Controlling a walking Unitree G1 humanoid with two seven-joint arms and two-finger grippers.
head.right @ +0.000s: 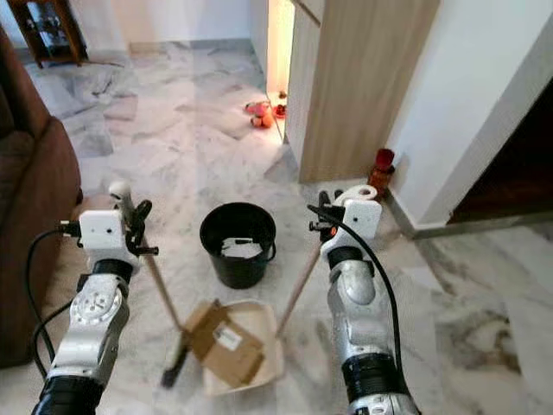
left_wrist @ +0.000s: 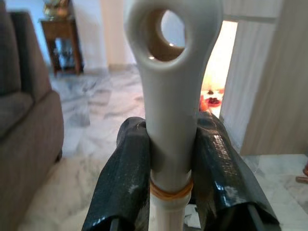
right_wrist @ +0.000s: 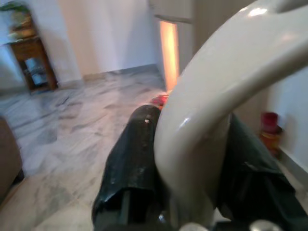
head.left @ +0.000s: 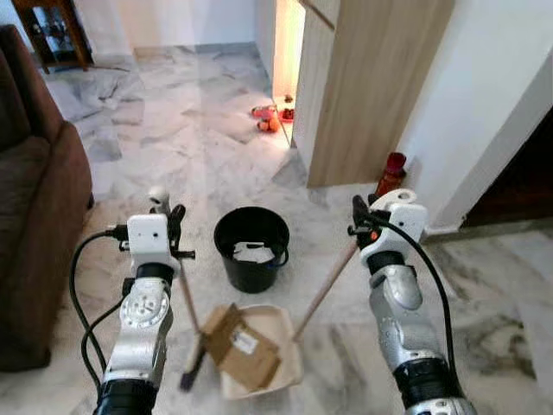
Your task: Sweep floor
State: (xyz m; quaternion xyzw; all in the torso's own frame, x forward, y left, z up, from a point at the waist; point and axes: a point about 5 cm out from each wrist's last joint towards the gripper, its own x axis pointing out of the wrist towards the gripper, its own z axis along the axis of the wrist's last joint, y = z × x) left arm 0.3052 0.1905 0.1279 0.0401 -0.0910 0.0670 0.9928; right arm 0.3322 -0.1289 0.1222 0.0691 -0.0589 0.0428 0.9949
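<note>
My left gripper (head.left: 169, 218) is shut on the white top of a broom handle (left_wrist: 171, 72), one black finger (left_wrist: 122, 187) on each side. The wooden handle (head.left: 188, 298) slants down to a dark brush head (head.left: 192, 372) at the left edge of a cream dustpan (head.left: 285, 333) on the marble floor. A flat piece of brown cardboard (head.left: 242, 346) with a white label lies in the dustpan. My right gripper (head.left: 361, 218) is shut on the dustpan's long handle (head.left: 324, 290), whose curved cream top (right_wrist: 211, 96) sits between the fingers (right_wrist: 130, 159).
A black bucket (head.left: 251, 246) with white paper inside stands just beyond the dustpan. A brown sofa (head.left: 34, 225) runs along the left. A wooden cabinet (head.left: 363, 86) and a red bottle (head.left: 390, 173) stand ahead right. Small red and orange items (head.left: 270, 117) lie by the lit gap.
</note>
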